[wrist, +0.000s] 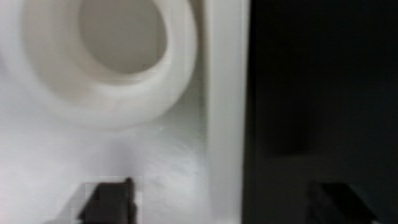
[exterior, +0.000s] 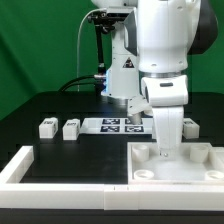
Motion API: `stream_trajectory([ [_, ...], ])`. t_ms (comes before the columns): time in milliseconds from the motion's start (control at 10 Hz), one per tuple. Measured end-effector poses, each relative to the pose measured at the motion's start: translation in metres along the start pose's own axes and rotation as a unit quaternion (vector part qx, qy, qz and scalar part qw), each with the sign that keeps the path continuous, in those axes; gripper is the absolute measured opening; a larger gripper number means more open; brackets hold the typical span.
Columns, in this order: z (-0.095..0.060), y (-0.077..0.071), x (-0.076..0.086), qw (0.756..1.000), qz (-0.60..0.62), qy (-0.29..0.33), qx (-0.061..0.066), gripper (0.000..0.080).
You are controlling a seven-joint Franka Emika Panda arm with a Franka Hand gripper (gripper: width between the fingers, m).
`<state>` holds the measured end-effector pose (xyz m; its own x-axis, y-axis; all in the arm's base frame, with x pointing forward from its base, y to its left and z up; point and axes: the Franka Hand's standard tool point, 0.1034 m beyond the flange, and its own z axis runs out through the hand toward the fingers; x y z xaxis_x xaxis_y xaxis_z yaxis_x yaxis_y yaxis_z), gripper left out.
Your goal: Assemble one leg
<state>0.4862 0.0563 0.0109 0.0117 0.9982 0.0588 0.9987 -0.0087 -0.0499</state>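
The large white panel [exterior: 195, 165] lies at the front on the exterior view's right, with raised corner sockets. My gripper [exterior: 165, 150] hangs straight down right over the panel's left part. In the wrist view the panel [wrist: 169, 140] and one round corner socket [wrist: 125, 45] fill the left part of the picture up close. My gripper [wrist: 226, 205] is open, with dark fingertips [wrist: 107, 203] far apart and the panel's rim between them. Two legs [exterior: 46, 127] [exterior: 71, 128] lie on the table at the exterior view's left. A third leg [exterior: 188, 125] lies at the right, behind the panel.
The marker board [exterior: 112, 124] lies flat on the black table behind my gripper. A white L-shaped wall [exterior: 22, 166] borders the table's front and the exterior view's left. The arm's base [exterior: 120, 75] stands at the back.
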Motion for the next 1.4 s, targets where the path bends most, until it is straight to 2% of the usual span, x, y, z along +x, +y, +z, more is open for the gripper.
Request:
stream_trajectory([
  [100, 0.000, 0.000, 0.000, 1.000, 0.000, 0.000, 0.000, 0.0594],
  [200, 0.000, 0.000, -0.001, 1.000, 0.001, 0.000, 0.000, 0.0632],
  [900, -0.001, -0.001, -0.002, 1.000, 0.014, 0.000, 0.000, 0.0649],
  [1200, -0.031, -0.033, 0.007, 0.993, 0.119, -0.009, -0.013, 0.0649],
  [1400, -0.046, -0.036, 0.020, 0.989, 0.146, -0.011, -0.025, 0.0649],
])
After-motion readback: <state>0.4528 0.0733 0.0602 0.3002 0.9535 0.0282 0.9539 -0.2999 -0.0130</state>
